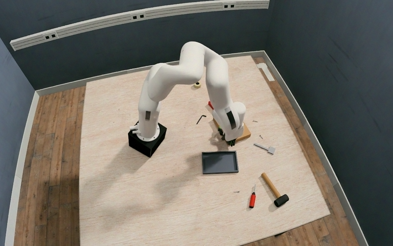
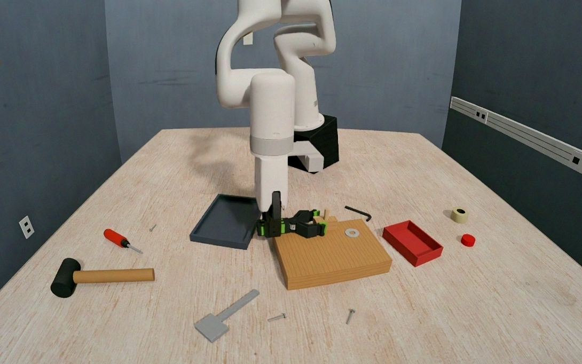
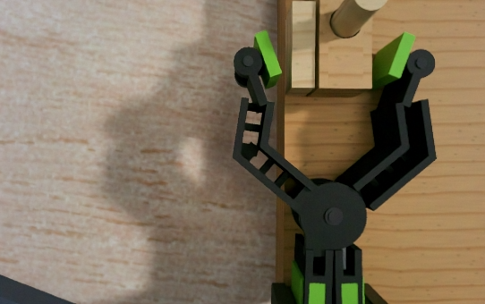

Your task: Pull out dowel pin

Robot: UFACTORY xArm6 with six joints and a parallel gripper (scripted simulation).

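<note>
My gripper (image 2: 274, 223) (image 3: 327, 292) is shut on the handles of the black spring clamp (image 2: 300, 226) (image 3: 328, 210), whose green-padded jaws stand open. The jaws straddle the bench stop (image 3: 301, 45) (image 2: 330, 257) (image 1: 246, 131) and the small wooden block (image 3: 346, 60) (image 2: 331, 220) at the bench board's edge. Left pad is outside the stop, right pad outside the block; neither pad presses. The block lies flat against the stop, with the dowel pin (image 3: 353, 15) (image 2: 325, 213) standing in its hole. A metal washer (image 2: 352, 232) lies loose on the board, apart from the block.
A dark grey tray (image 2: 222, 223) (image 1: 220, 162) lies beside the board, close to my gripper. A red tray (image 2: 411, 242), hex key (image 2: 358, 212), tape roll (image 2: 459, 214) and red cap (image 2: 468, 239) lie beyond. Hammer (image 2: 102, 275), screwdriver (image 2: 120, 238), grey scraper (image 2: 222, 315) and loose screws lie at the front.
</note>
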